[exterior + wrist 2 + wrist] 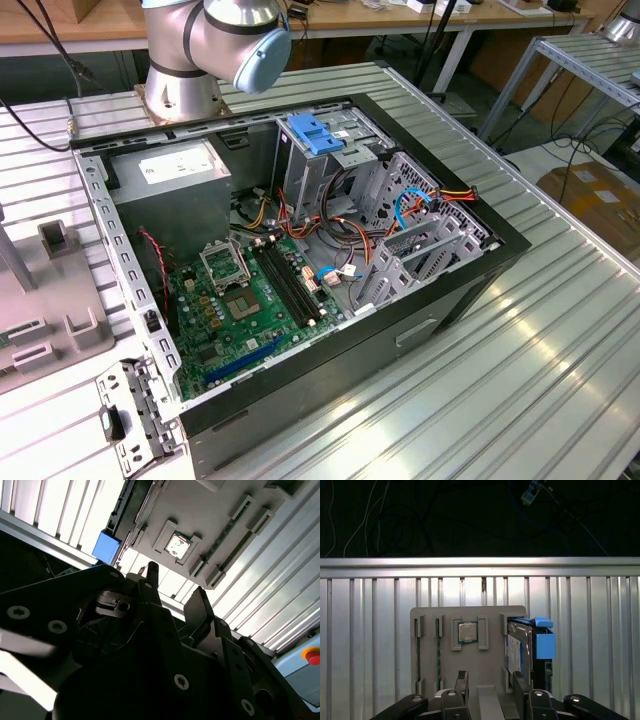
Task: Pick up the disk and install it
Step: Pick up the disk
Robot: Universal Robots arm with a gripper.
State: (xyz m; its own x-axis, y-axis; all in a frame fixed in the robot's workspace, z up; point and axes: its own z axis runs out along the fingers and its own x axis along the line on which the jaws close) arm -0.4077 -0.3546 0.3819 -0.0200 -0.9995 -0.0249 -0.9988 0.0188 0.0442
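Over the grey holder (470, 665), the gripper (491, 684) hangs with its fingers spread and empty; the disk (520, 647) stands on edge in a holder slot nearby.

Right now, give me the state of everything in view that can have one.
gripper: open, empty, near the grey holder.
disk: standing on edge in the holder's slot, not gripped.
processor chip: lying flat in its holder pocket.
computer case: side panel off, interior exposed.
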